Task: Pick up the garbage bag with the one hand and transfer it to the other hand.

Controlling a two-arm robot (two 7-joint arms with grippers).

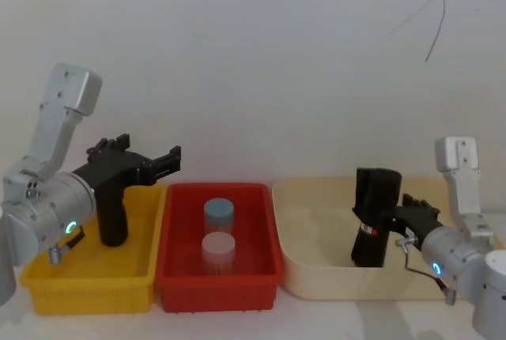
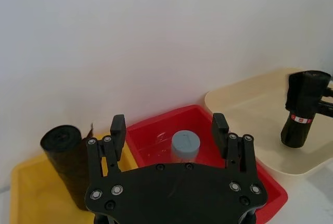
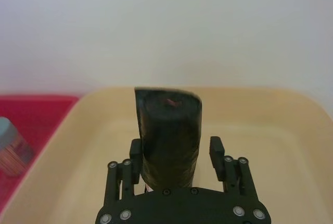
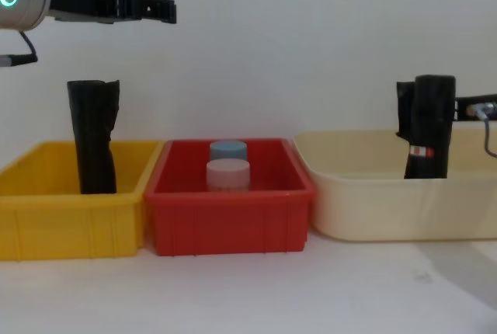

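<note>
Garbage bag stands between right gripper's spread jaws

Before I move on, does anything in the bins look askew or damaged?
Nothing spilled. The short black plastic roll with the red-and-white label leans slightly in the cream tub, and its outer layer hangs loose along one side. The right end effector straddles it with jaws apart. The left end effector hovers open, high by the yellow bin.

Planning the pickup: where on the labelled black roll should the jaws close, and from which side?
Mid-body, above the label, from the robot's right, level: the garbage bag stands near upright in the cream bin, and the right gripper has open jaws astride it.
</note>
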